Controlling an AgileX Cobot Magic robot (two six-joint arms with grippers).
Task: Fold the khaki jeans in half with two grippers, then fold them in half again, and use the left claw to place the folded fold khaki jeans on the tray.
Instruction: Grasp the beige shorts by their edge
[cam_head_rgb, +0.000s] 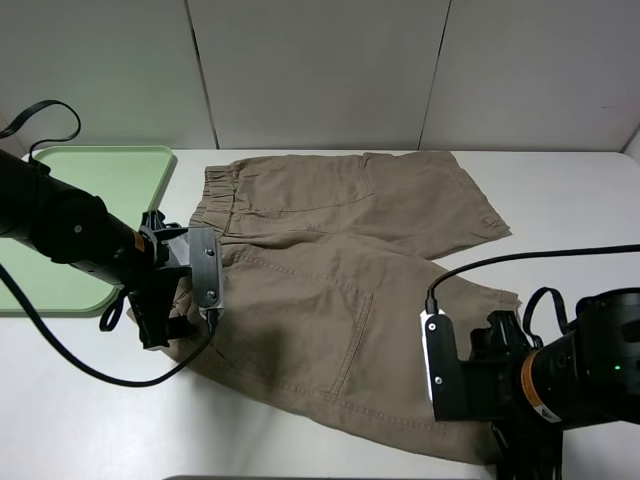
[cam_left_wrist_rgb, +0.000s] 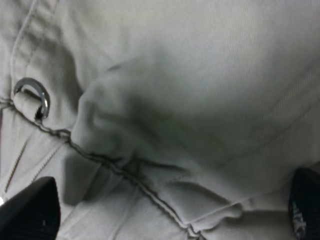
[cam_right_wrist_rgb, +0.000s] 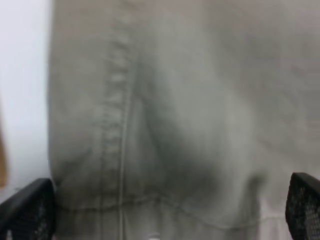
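Note:
The khaki jeans (cam_head_rgb: 340, 250) lie spread flat on the white table, waistband toward the left and legs toward the right. My left gripper (cam_head_rgb: 155, 325) points down at the near corner of the waistband. In the left wrist view its fingers (cam_left_wrist_rgb: 30, 212) stand wide apart over bunched fabric (cam_left_wrist_rgb: 165, 125) and a small metal ring (cam_left_wrist_rgb: 32, 95). My right gripper (cam_head_rgb: 510, 445) hangs over the near leg's hem at the front right. Its fingers (cam_right_wrist_rgb: 27, 212) are open, straddling the hem seam (cam_right_wrist_rgb: 120, 150). The mint-green tray (cam_head_rgb: 100, 180) sits at the left with nothing on it.
The left arm's black cable (cam_head_rgb: 90, 370) loops across the table in front of the tray. The white table (cam_head_rgb: 570, 200) extends to the right of the jeans, with a grey wall behind.

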